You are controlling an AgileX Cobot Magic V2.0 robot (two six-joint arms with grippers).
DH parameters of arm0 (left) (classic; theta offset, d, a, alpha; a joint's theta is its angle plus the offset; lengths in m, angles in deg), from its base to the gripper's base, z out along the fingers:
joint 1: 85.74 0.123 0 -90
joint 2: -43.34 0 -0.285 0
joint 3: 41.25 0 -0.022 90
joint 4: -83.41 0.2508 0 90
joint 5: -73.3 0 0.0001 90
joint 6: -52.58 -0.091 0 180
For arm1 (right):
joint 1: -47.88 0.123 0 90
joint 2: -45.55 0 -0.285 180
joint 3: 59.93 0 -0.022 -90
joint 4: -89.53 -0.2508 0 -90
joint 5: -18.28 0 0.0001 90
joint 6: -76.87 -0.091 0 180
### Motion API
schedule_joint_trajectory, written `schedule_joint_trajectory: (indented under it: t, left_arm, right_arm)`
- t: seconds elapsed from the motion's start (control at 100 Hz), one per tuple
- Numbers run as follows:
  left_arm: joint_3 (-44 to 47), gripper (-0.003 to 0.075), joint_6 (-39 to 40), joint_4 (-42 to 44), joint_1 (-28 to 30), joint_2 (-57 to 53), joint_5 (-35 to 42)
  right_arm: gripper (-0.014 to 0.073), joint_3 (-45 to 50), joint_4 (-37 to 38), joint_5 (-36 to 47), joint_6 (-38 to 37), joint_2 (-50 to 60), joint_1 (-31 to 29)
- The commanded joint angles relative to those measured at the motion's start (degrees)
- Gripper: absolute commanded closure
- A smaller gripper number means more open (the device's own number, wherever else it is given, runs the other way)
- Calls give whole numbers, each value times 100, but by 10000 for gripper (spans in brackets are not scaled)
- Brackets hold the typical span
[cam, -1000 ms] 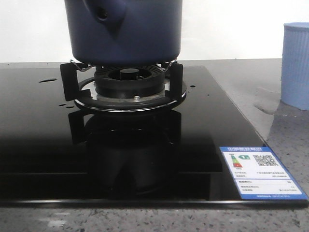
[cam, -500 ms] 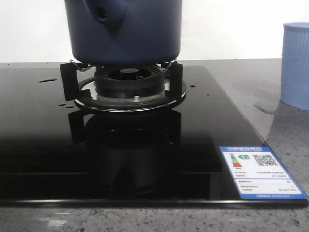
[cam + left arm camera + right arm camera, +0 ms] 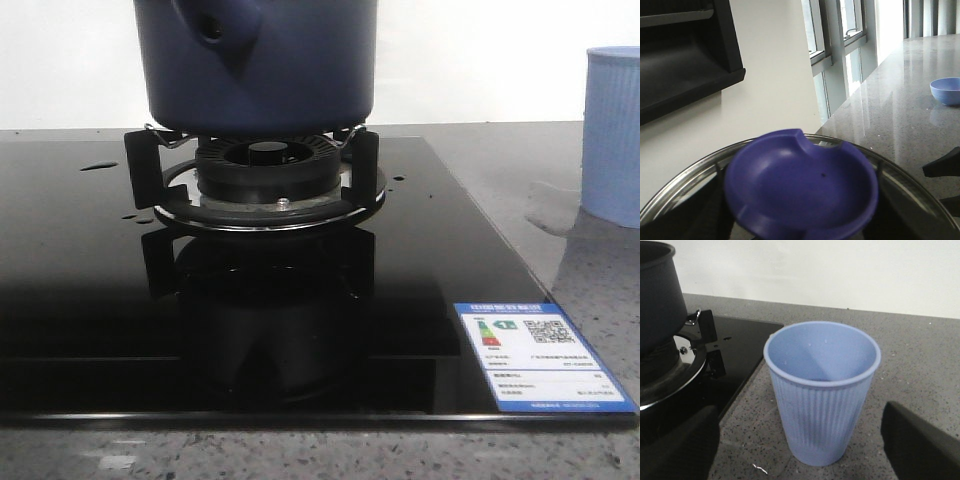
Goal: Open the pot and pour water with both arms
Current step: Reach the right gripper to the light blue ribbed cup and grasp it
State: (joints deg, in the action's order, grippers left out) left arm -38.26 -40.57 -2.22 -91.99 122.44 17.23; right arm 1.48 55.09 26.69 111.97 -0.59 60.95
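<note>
The dark navy pot (image 3: pixel 257 65) stands on the burner stand (image 3: pixel 255 190); its top is cut off in the front view. In the right wrist view the pot (image 3: pixel 657 295) shows a bare dark rim. The blue knob (image 3: pixel 800 185) of a steel-rimmed lid (image 3: pixel 677 187) fills the left wrist view right at my left gripper (image 3: pixel 802 227), whose fingers are on either side of it. My right gripper (image 3: pixel 797 450) is open, its dark fingers (image 3: pixel 922 442) on either side of the light blue ribbed cup (image 3: pixel 822 390), not touching it. Water shows as droplets (image 3: pixel 98 166) on the black glass.
The black glass cooktop (image 3: pixel 90 300) has a label sticker (image 3: pixel 535 357) at its front right corner. The ribbed cup (image 3: pixel 612 135) stands on the grey stone counter to the right, with a wet patch (image 3: pixel 550 215) beside it. A small blue bowl (image 3: pixel 946 91) sits further along the counter.
</note>
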Motion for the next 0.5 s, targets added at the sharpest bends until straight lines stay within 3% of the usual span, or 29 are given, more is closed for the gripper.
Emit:
schedule_joint_trajectory:
  t: [0.0,0.18,0.49]
  left_arm:
    - [-224,414,71,-551,8,-176,56]
    - [-224,414,71,-551,8,-176,56]
    - [-224,414,71,-551,8,-176,56]
  right_arm:
    - [-3,-168,17,535,53,-162,4]
    - [-3,-168,17,1177,0,-657,4]
    - [-3,-217,231,1654,-772,-1609,23]
